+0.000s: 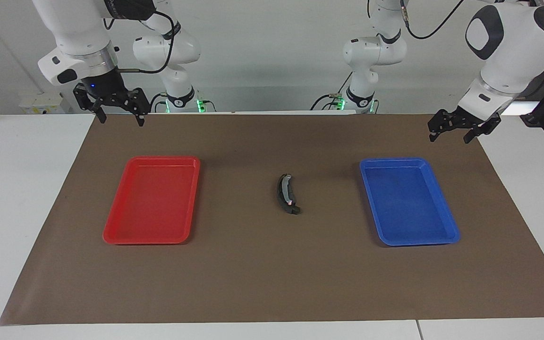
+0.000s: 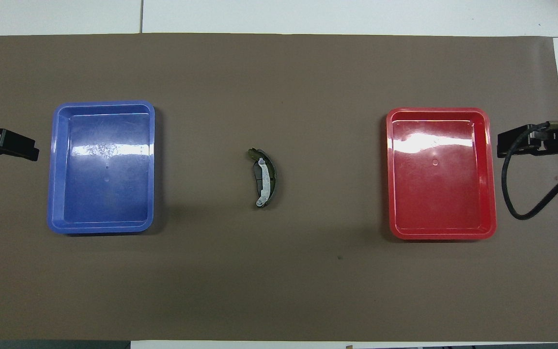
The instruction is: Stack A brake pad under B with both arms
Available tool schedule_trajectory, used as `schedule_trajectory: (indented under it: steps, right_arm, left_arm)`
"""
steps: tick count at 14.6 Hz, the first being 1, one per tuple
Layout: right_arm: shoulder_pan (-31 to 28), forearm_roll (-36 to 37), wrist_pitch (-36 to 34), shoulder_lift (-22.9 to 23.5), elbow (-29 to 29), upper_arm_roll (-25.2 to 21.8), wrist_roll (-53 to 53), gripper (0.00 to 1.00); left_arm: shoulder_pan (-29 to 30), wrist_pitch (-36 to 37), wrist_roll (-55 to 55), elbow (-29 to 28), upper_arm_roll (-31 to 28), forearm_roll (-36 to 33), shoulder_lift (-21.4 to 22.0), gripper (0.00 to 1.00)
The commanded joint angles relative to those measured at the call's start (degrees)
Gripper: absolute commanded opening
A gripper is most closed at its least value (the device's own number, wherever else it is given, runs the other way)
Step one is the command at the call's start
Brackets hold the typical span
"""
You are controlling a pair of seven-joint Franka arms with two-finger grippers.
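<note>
both hands empty, fingers apart: left hand (image 1: 456,131) raised by blue tray (image 1: 409,200), right hand (image 1: 120,114) by red tray (image 1: 154,198); b (image 1: 287,193) on bench.

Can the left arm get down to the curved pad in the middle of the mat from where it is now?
Probably yes. The left gripper hangs open and empty near the blue tray, and only bare mat lies between that tray and the curved pad.
</note>
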State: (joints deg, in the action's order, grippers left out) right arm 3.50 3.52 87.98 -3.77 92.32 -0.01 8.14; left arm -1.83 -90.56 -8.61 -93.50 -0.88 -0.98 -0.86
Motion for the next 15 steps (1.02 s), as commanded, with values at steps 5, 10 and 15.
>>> schedule_trajectory:
  steps: [5,10,15]
  right_arm:
    - [-0.4,-2.6,-0.9,0.6,-1.2,0.1,-1.0,1.00]
    - [-0.3,-1.8,-1.1,0.4,-0.9,0.1,-0.9,1.00]
    - [-0.5,-1.8,-2.5,0.3,-0.7,0.1,-1.3,1.00]
  left_arm:
    - [0.2,-0.9,-0.3,-1.5,-0.2,0.3,1.4,1.00]
    - [0.2,-0.9,-0.3,-1.5,-0.2,0.3,1.4,1.00]
    - [0.2,-0.9,-0.3,-1.5,-0.2,0.2,1.4,1.00]
